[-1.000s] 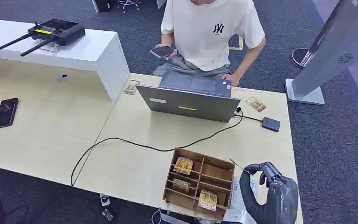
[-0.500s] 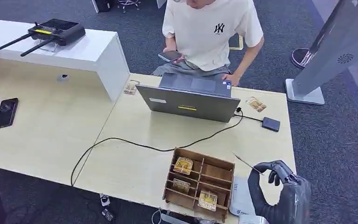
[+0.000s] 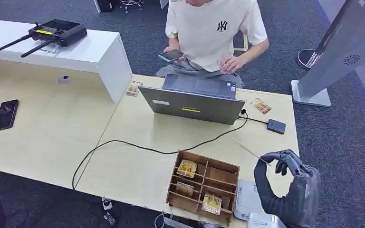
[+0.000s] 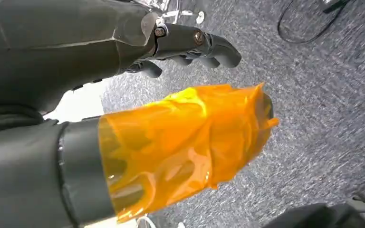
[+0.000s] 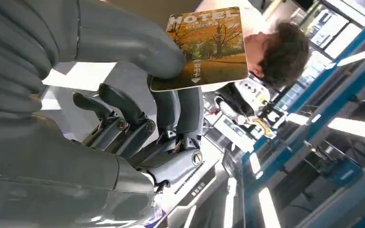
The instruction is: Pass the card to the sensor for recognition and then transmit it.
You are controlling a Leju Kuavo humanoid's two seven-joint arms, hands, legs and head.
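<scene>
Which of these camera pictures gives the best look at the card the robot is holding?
The right wrist view: the card faces the camera, pinched by the right hand, with a tree picture and the word HOTEL legible. In the head view the card is edge-on, a thin sliver above the table. The left wrist view looks at carpet.

Right hand pinching the card, now raised. The person's hand has lifted off the laptop.
</scene>
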